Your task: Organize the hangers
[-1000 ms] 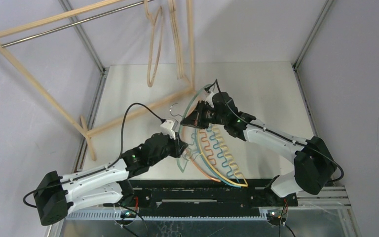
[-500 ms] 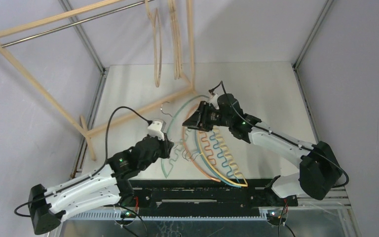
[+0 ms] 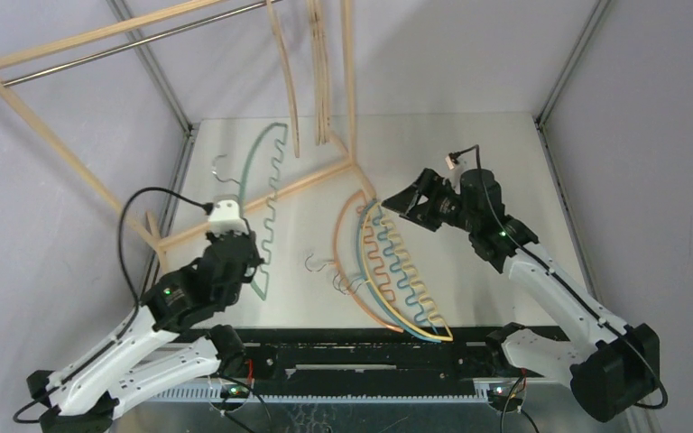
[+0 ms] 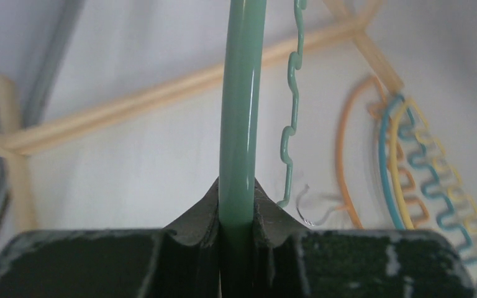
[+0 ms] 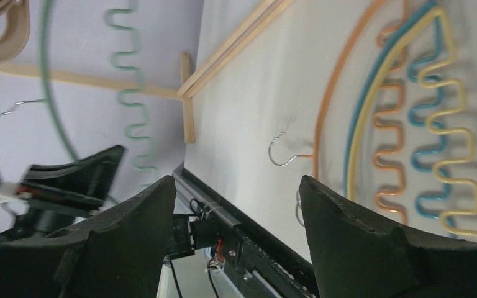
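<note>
My left gripper (image 3: 245, 255) is shut on the curved arm of a green hanger (image 3: 246, 171) and holds it up over the left of the table, in front of the rack's foot. In the left wrist view the green arm (image 4: 239, 105) runs straight out from between the pressed jaws (image 4: 237, 194). Orange (image 3: 338, 236), teal and yellow hangers (image 3: 406, 271) lie nested flat mid-table, hooks toward the left. My right gripper (image 3: 398, 206) hovers open and empty high above their far end (image 5: 237, 186). Light-wood hangers (image 3: 289, 81) hang on the rail.
The big light-wood rack frame (image 3: 63, 149) with its metal rail (image 3: 135, 43) leans over the left and back; its floor bar (image 3: 271, 198) crosses the table diagonally. A black rail (image 3: 370, 352) runs along the near edge. Metal corner posts stand at the back.
My right gripper opened, let go of the green hanger and drew back to the right. My left arm carried the green hanger left and away from the pile. A wooden hanger on the rail swung.
</note>
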Motion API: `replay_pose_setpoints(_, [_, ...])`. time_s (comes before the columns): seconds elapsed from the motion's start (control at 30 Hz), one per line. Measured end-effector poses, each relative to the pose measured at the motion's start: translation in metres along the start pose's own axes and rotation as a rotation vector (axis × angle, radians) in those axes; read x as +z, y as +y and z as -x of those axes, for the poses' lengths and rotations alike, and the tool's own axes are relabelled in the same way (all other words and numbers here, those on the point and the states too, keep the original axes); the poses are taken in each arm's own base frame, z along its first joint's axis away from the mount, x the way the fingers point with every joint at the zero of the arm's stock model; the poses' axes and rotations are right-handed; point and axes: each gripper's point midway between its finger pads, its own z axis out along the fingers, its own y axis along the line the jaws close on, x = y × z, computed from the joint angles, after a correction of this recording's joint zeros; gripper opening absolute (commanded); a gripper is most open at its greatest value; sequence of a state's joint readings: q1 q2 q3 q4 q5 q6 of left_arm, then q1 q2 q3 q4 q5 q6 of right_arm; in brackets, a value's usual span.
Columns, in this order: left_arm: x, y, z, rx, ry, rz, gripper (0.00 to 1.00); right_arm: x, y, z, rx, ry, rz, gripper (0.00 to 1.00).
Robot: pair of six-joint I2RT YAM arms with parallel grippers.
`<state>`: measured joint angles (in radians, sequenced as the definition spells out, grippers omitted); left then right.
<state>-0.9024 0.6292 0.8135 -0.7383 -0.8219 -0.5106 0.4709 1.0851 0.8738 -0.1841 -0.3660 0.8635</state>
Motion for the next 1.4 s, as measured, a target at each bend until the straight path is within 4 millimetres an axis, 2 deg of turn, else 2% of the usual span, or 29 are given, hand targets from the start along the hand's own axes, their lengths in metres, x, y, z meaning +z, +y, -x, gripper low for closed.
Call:
replay_pose_setpoints(0.23, [-0.016,0.042,0.083,0.029,-0.148,0.199,0.00,-0.019,-0.033,0.004,0.029,-0.036,-0.071,0.80])
replay_pose_setpoints(0.3, [-0.016,0.047,0.102,0.055,-0.174,0.241,0.00,-0.024,-0.037,0.004,0.035,-0.039,-0.084,0.80])
replay_pose_setpoints(0.5, [-0.007,0.050,0.161,0.112,-0.250,0.326,0.00,-0.041,-0.041,0.014,0.033,-0.081,-0.096,0.81])
replay_pose_setpoints(0.73, [0.013,0.046,0.210,0.112,-0.316,0.341,0.00,-0.054,-0.051,0.024,0.049,-0.119,-0.119,0.81])
replay_pose_setpoints(0.83, [0.019,0.043,0.224,0.109,-0.336,0.333,0.00,-0.055,-0.058,0.023,0.059,-0.115,-0.132,0.81])
replay_pose_setpoints(1.13, [0.054,0.047,0.238,0.113,-0.326,0.335,0.00,-0.058,-0.066,0.024,0.078,-0.115,-0.146,0.81])
replay_pose_setpoints(1.4, [0.082,0.044,0.238,0.093,-0.308,0.297,0.00,-0.061,-0.074,0.026,0.091,-0.122,-0.167,0.81])
